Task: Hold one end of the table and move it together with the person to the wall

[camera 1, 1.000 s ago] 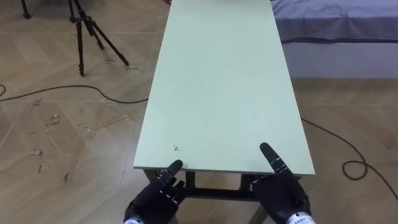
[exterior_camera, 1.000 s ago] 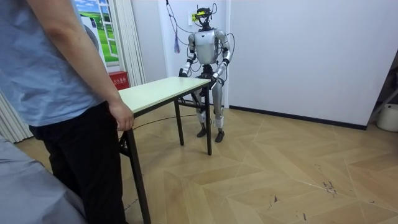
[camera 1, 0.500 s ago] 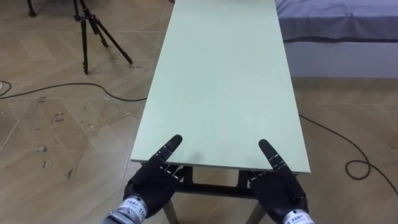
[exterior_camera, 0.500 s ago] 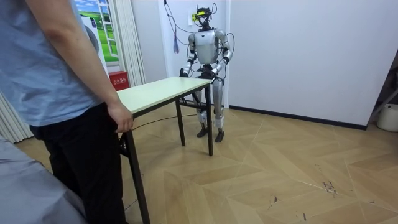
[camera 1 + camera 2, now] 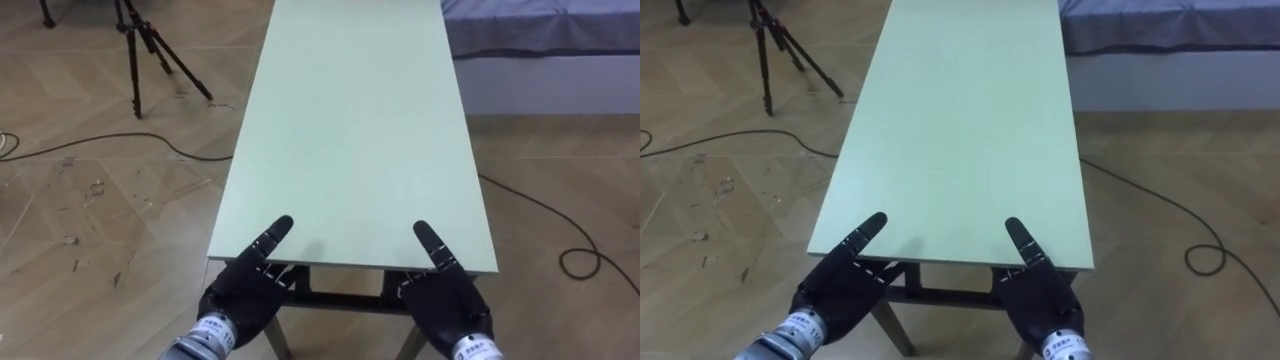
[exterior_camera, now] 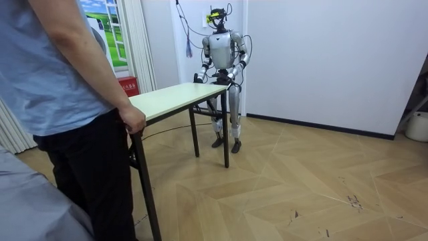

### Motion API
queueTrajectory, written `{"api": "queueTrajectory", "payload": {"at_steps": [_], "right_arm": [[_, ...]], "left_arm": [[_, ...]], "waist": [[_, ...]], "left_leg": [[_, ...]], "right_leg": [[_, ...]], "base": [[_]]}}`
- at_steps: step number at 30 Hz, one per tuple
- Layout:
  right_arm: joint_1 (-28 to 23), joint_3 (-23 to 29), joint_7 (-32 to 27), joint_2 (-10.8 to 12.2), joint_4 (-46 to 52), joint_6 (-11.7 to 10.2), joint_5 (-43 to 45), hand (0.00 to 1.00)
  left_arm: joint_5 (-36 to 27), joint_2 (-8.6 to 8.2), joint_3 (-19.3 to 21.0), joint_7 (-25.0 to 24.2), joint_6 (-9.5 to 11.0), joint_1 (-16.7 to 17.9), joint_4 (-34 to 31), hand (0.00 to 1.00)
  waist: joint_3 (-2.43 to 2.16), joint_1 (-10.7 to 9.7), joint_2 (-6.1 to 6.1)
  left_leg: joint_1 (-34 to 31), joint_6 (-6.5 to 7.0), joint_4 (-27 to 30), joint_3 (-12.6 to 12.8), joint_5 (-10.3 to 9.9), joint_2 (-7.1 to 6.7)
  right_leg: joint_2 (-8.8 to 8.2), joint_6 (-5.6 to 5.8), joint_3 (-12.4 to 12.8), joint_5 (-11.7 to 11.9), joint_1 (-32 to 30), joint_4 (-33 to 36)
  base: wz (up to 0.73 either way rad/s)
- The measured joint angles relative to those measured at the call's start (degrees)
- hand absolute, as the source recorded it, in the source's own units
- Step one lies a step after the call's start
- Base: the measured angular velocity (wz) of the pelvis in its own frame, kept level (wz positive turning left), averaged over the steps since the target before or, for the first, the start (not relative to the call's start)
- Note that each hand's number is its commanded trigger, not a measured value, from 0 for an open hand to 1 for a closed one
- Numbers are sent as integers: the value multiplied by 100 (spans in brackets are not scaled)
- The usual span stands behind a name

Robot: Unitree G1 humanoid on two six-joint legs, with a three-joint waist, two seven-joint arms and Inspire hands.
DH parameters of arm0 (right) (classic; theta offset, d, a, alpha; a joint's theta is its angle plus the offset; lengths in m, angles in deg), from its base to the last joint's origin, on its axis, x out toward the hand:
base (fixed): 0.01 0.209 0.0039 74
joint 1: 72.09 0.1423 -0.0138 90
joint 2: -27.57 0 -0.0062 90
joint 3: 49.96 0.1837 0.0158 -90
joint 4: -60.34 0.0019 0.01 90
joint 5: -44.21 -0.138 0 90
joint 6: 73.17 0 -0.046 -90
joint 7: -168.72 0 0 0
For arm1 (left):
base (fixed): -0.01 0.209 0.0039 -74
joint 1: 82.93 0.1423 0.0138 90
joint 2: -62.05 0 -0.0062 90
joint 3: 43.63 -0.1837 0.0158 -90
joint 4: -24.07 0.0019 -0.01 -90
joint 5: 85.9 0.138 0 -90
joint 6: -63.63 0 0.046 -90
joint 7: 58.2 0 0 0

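Observation:
A long table [image 5: 360,130] with a pale green top and dark legs stretches away from me. My left hand [image 5: 245,290] and right hand [image 5: 445,300] are at its near short edge. Each lays a straight thumb on the top, while the rest of the hand goes under the edge. In the room view I stand at the far end of the table [image 6: 174,100], by the white wall. At the near end a person in a blue shirt rests a hand [image 6: 134,120] on the corner.
A black tripod [image 5: 150,50] stands on the wooden floor to my left, with a dark cable [image 5: 120,145] running past it. A bed [image 5: 540,30] with a grey-blue cover lies at the far right, and another cable [image 5: 580,260] loops nearby.
My left hand has risen from below the near edge, so its thumb now lies on the tabletop. The person's hand has shifted slightly up onto the table corner.

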Motion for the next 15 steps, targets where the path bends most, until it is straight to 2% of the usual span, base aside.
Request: {"api": "queueTrajectory", "payload": {"at_steps": [1, 2, 3, 4, 6, 11, 15], "right_arm": [[0, 8, 0, 1, 2, 20, -21, 0], [0, 25, -21, 8, 17, 47, -55, 0], [-1, 57, -61, 42, 20, 77, -97, 63], [-3, 85, -90, 70, 20, 99, -99, 100], [-3, 145, -195, 173, 32, 115, -102, 100], [-4, 146, -410, 189, 126, 127, -209, 100], [-8, 149, -951, 226, 129, 170, -204, 100]], "left_arm": [[-2, -5, 4, 7, 0, 0, 0, 10], [-1, -22, 18, 22, 0, 0, 0, 100], [-1, -58, 37, 57, 0, 7, 0, 100], [-1, -80, 51, 80, 0, 16, 0, 100], [0, -100, 73, 142, 0, 29, 0, 100], [2, -102, 85, 192, -1, 29, 0, 100], [24, -147, 87, 423, -51, 34, 9, 100]], "waist": [[-2, -3, -3], [-4, -1, -5], [-3, 3, -6], [-4, 3, -7], [-8, 4, -14], [-15, 5, -27], [-15, 86, -42]], "left_leg": [[2, 0, -2, 2, 0, -1], [13, 1, -8, 3, 1, -2], [46, 2, -19, 3, 3, -5], [74, 3, -33, 8, 4, -5], [115, 4, -49, 27, 6, -5], [117, 9, -45, 74, 9, -5], [99, 8, -48, 97, 9, -2]], "right_leg": [[0, 0, 4, 0, 0, 0], [0, 0, 7, 0, 6, -1], [0, 0, 15, 0, 35, -6], [0, 0, 17, 0, 50, -5], [0, 0, 28, 0, 73, -5], [-4, 0, 38, 0, 68, -4], [-1, 0, 51, 0, 40, -9]], "base": [[0], [0], [0], [-4], [-5], [-1], [-2]]}}
